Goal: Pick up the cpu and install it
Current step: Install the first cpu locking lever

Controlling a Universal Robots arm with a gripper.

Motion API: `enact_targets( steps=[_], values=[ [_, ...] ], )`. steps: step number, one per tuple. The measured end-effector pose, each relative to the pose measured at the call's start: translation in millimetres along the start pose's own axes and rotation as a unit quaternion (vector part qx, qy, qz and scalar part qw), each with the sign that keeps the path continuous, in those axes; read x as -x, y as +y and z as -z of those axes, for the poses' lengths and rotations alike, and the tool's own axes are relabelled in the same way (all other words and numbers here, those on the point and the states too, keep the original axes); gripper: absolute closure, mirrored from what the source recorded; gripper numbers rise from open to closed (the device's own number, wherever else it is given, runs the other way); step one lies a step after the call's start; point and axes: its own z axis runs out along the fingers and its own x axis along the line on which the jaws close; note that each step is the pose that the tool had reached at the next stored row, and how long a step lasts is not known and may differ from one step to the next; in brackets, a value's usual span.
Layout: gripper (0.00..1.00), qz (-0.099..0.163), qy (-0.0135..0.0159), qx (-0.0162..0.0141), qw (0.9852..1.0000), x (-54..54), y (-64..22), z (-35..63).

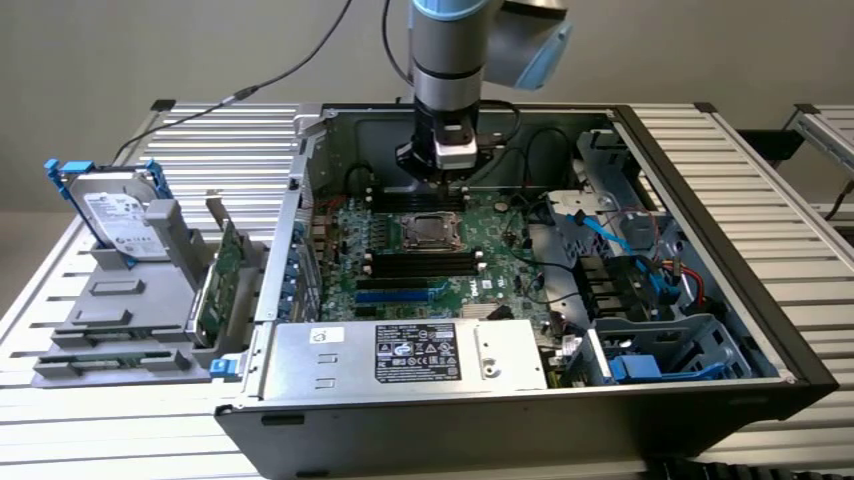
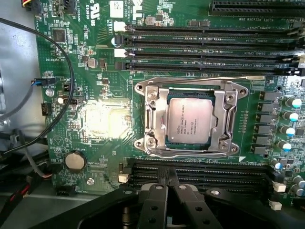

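The cpu (image 2: 189, 120), a small square chip with a dull silver top, lies flat in its socket on the green motherboard (image 2: 95, 86), framed by the socket's metal bracket (image 2: 152, 112). In the exterior view the cpu (image 1: 427, 231) sits near the middle of the open computer case, and my gripper (image 1: 449, 184) hangs just above the board, a little behind the chip. In the wrist view my gripper (image 2: 170, 180) is shut, its black fingers (image 2: 157, 200) pressed together with nothing between them, over the memory slots beside the socket.
Long black memory slots (image 2: 200, 36) flank the socket on both sides. Black cables (image 2: 66, 71) loop over the board's edge near a coin battery (image 2: 75, 161). The case walls (image 1: 694, 190) surround the board. A hard drive (image 1: 114, 212) in a blue bracket stands on the exterior view's left.
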Motion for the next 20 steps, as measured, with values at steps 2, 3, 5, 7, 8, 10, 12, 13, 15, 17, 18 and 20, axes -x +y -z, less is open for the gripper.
enact_targets(
  steps=[2, 3, 5, 7, 8, 10, 12, 13, 15, 17, 18, 20],
  values=[
    [0.89, 0.000, -0.0001, 0.0001, 1.0000, -0.1, 2.8, 3.3],
    [0.89, 0.000, -0.0001, 0.0002, 1.0000, -0.1, 4.7, 4.7],
    [0.89, 0.000, -0.0002, 0.0001, 1.0000, -0.1, 9.0, 7.4],
    [0.89, 0.000, -0.0003, 0.0001, 1.0000, -0.1, 14.4, 10.3],
    [0.89, 0.000, -0.0003, 0.0001, 1.0000, -0.1, 17.6, 11.7],
    [0.89, 0.000, -0.0003, 0.0001, 1.0000, 0.0, 25.9, 15.2],
    [0.89, 0.000, -0.0004, 0.0001, 1.0000, 0.0, 34.1, 19.1],
    [0.89, 0.000, -0.0004, 0.0001, 1.0000, 0.0, 37.9, 21.4],
    [0.89, 0.000, -0.0005, 0.0001, 1.0000, 0.0, 45.0, 26.3],
    [0.89, 0.000, -0.0009, 0.0002, 1.0000, -0.1, 52.3, 31.6],
    [0.89, 0.000, -0.0012, 0.0002, 1.0000, -0.1, 54.9, 33.3],
    [0.89, 0.000, -0.0013, 0.0013, 1.0000, 0.0, 60.5, 35.9]
  ],
)
